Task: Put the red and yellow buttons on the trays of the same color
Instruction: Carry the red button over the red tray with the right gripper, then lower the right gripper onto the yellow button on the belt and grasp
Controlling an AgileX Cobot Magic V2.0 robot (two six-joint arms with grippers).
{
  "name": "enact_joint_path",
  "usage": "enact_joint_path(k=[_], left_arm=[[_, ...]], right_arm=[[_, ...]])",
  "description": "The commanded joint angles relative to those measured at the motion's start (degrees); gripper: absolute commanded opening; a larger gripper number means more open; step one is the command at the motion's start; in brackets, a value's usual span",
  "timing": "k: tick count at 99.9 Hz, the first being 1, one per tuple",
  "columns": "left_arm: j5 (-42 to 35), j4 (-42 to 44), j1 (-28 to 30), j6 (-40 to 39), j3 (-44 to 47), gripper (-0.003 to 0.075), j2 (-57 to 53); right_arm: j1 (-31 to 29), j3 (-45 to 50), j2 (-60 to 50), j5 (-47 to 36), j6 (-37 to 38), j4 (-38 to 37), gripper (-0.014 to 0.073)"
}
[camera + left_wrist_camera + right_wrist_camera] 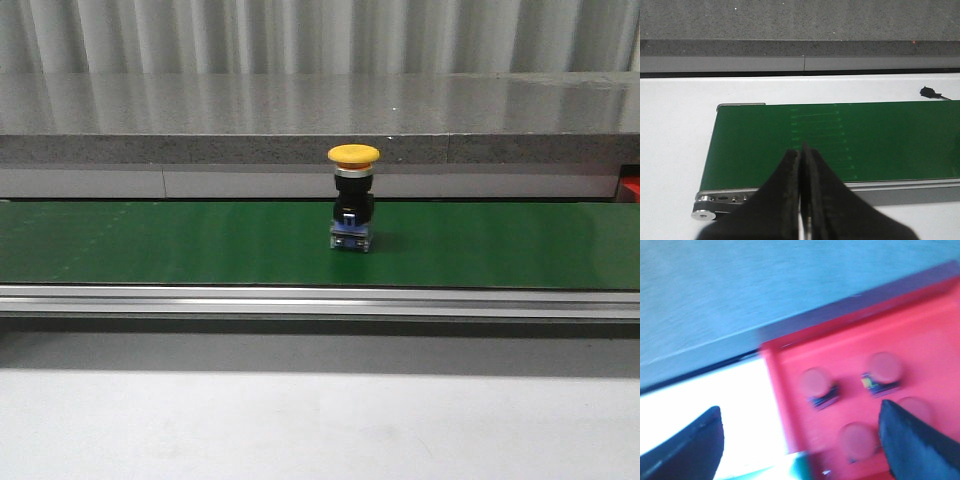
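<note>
Standing upright at the middle of the green conveyor belt (180, 245), the yellow button (353, 195) has nothing touching it. At three o'clock, a red tray (790, 400) holds four red buttons (816, 385); the right gripper (800, 435) hangs over it, fingers spread wide, empty. The left gripper (801, 165) is pinched closed, empty, above the belt's end.

The front view looks low and level toward 12 o'clock across the green belt (150, 245); the left wrist view shares it from above; the right wrist view looks close over the red tray (920, 335).
</note>
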Motion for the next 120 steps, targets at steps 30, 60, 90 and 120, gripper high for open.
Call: enact_joint_path(k=[30,60,90,120], left_arm=[[-4.2,-0.4,-0.5,-0.3,-1.6,-0.0020,0.2],[-4.2,-0.4,-0.5,-0.3,-1.6,-0.0020,0.2],[-4.2,-0.4,-0.5,-0.3,-1.6,-0.0020,0.2],[-4.2,-0.4,-0.5,-0.3,-1.6,-0.0020,0.2]], right_arm=[[23.9,6.9,-15.2,12.8,-14.9,1.6,0.0622],[37.7,6.9,-9.3,15.6,-16.4,1.6,0.0610],[44.0,6.9,-0.4,9.8,-16.4,1.6,0.0573],[44.6,6.8,5.9,2.7,-16.4,1.6,0.0541]])
